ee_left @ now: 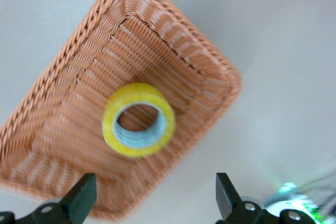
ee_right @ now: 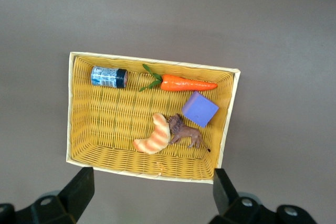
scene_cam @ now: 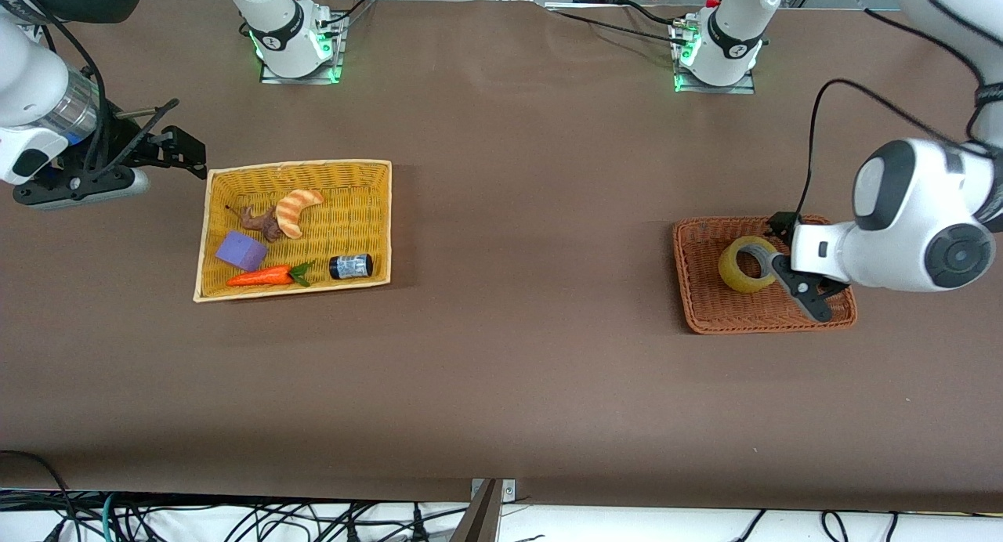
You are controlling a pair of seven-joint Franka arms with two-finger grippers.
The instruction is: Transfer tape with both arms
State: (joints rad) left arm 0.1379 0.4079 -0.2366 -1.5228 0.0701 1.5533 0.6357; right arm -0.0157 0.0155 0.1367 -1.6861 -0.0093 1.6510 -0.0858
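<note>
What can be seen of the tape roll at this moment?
The tape is a thick ring of clear yellowish tape with a grey-white core. It rests in the brown wicker basket toward the left arm's end of the table, its hole tilted upward. The left tool is above it, open and apart from it.

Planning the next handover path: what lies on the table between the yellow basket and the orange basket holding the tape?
Nothing: in the front view, only bare brown table separates the yellow basket from the orange basket holding the tape.
</note>
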